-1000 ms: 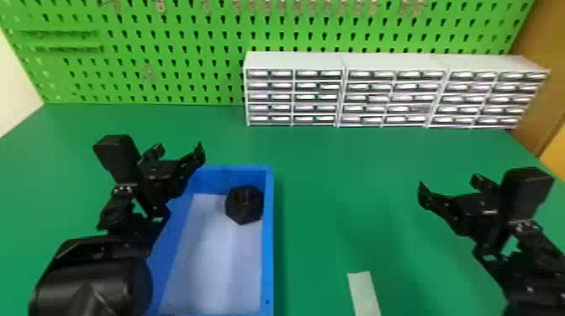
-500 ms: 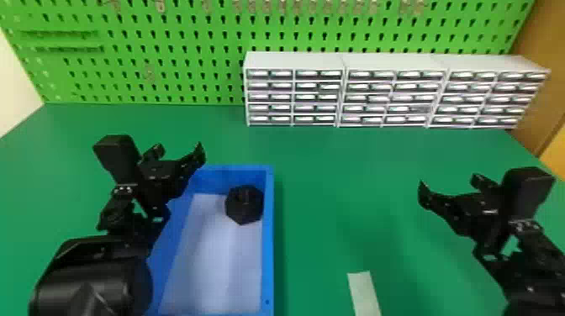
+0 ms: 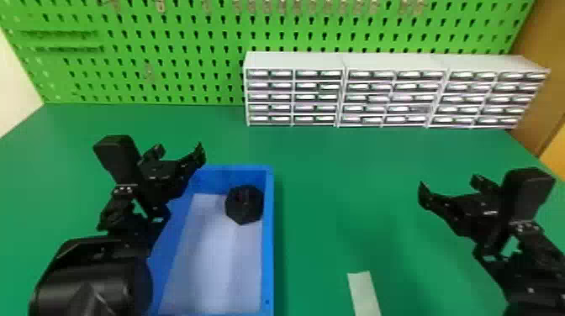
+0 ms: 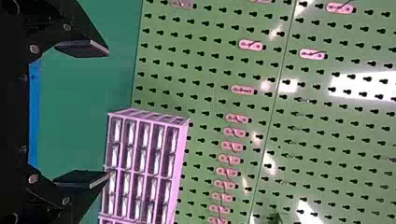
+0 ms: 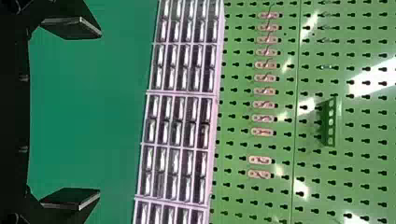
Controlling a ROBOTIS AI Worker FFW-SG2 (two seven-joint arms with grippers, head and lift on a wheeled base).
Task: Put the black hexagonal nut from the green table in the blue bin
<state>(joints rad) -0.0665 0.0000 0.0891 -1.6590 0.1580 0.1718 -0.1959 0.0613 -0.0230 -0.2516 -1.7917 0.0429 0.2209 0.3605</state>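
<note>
The black hexagonal nut [image 3: 244,204] lies inside the blue bin [image 3: 267,252], in its far right corner on the pale bottom. My left gripper [image 3: 178,155] is above the bin's far left part, to the left of the nut. In the left wrist view, my left gripper [image 4: 84,114] stands open, its two fingers wide apart with nothing between them. My right gripper [image 3: 445,189] is parked over the right side of the green table [image 3: 344,201]. Open as well, my right gripper [image 5: 74,114] holds nothing in the right wrist view.
White drawer cabinets [image 3: 294,61] stand along the back of the table, before a green pegboard [image 3: 168,54]. A pale strip [image 3: 364,294] lies on the table near the front, right of the bin.
</note>
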